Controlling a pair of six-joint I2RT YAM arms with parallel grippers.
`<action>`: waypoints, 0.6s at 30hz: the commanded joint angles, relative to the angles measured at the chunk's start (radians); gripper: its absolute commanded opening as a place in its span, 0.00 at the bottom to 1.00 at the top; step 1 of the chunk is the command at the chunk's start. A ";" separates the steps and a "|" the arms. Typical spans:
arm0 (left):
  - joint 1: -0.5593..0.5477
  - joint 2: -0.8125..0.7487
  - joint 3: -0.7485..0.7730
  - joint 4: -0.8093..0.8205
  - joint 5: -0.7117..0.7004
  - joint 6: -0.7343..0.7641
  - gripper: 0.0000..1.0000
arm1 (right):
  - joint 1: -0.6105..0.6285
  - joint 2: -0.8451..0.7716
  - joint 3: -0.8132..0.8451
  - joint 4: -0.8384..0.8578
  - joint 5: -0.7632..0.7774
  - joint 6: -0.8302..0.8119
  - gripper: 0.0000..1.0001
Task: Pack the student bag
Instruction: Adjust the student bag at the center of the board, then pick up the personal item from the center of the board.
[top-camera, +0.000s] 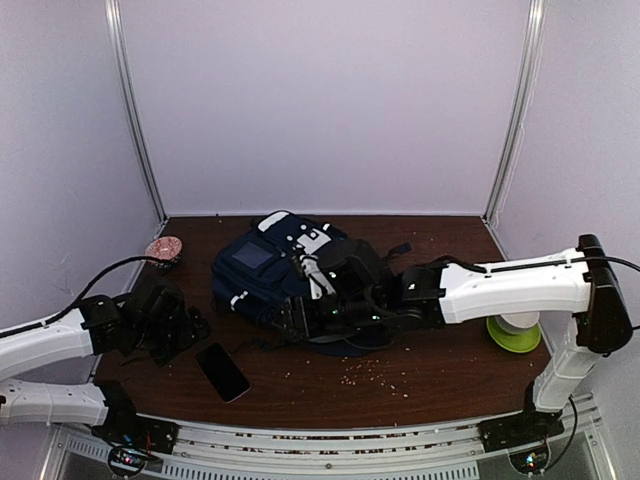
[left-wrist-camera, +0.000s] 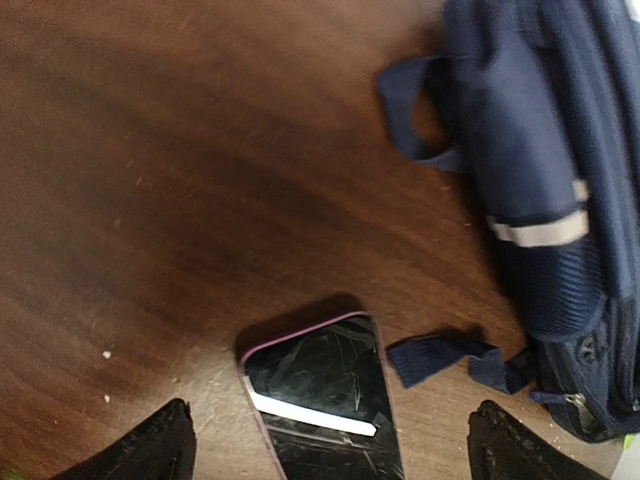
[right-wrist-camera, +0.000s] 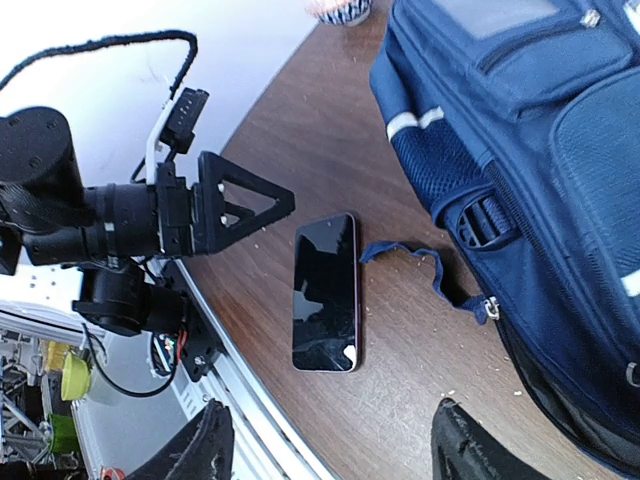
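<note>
Hovering with its fingers spread wide and nothing between them, the left gripper (left-wrist-camera: 330, 455) is hanging over a phone (left-wrist-camera: 322, 400) that is lying flat just off the near left corner of the student bag (top-camera: 285, 270). The bag itself is lying mid-table, between the two arms. The right gripper (right-wrist-camera: 335, 450) is reaching across the bag's near side, also spread and empty.

Several risks are showing. The phone is thin and flat on the table (left-wrist-camera: 150, 150), so fingertips closing on it are likely to skid off its edges or push it away rather than lift it. A loose strap end (left-wrist-camera: 440, 360) is trailing from the bag to just beside the phone – a closing finger could be catching the strap too and dragging the bag. The left gripper is by the bag's left side and the right one is over its middle, so the arms could knock if they moved closer together. Whether the bag's mouth is open is hidden under the right arm – a closed or sagging opening would be blocking the phone.

Counting: one bag, one phone and two grippers. There is also one pink cup (top-camera: 163, 248) beyond the bag's left side and one green plate (top-camera: 513, 338) carrying one white cup (top-camera: 518, 320) to the bag's right. Many crumbs (top-camera: 375, 372) are lying in front of the bag.
</note>
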 joint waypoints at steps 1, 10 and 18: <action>0.042 0.027 -0.024 0.014 0.091 -0.123 0.97 | 0.000 0.050 0.039 0.001 -0.041 -0.003 0.68; 0.040 0.324 0.111 -0.086 0.155 -0.172 0.98 | -0.003 0.009 -0.039 -0.025 0.032 -0.017 0.68; -0.002 0.497 0.253 -0.165 0.162 -0.193 0.98 | -0.004 -0.077 -0.128 -0.024 0.079 -0.016 0.68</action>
